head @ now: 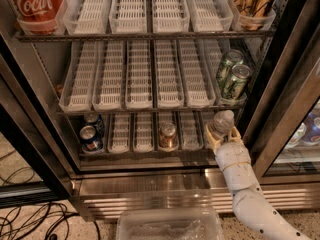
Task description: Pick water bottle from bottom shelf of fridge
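Jaws around water bottle [222, 121] below green cans

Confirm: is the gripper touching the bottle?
Touching. The camera view shows the gripper with its fingers against both sides of the bottle on the bottom shelf, no gap visible.

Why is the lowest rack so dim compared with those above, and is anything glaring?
Camera view: the lowest rack of white slotted trays lies in shadow under the rack above; the stainless steel sill beneath reflects soft glare; the small clear plastic water bottle catches light at its cap, the robot's gripper at it, far right.
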You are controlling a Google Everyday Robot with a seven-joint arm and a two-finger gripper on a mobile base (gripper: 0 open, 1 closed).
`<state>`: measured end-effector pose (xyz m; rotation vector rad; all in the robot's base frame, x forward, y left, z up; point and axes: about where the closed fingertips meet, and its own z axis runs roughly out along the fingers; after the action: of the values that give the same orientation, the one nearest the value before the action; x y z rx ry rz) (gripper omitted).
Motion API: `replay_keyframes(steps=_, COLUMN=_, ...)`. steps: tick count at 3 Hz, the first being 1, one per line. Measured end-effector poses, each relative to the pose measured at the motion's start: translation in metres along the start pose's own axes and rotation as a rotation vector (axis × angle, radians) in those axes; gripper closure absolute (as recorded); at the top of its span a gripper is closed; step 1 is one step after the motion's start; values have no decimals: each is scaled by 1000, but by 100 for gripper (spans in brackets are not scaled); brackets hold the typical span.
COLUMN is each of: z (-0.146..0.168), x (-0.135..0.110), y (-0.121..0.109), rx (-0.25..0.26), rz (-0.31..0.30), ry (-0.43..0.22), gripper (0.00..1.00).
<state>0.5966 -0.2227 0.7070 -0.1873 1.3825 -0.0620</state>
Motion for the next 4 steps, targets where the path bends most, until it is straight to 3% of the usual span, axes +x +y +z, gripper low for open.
replay_keyframes(steps=1, z=-9, x=2, y=23, rx=-141, rz=-49, ry=122, gripper=100)
replay_keyframes(steps=2, z=-30, x=29, y=31, rx=-265, rz=-61, ry=334, gripper=100)
replay_keyframes(steps=3, z=-42, x=27, y=12, rx=-323, rz=-66, ry=498, gripper=100)
replay_keyframes(steps=4, z=-51, x=12, y=5, rx=-401, rz=-82, ry=564, gripper=100)
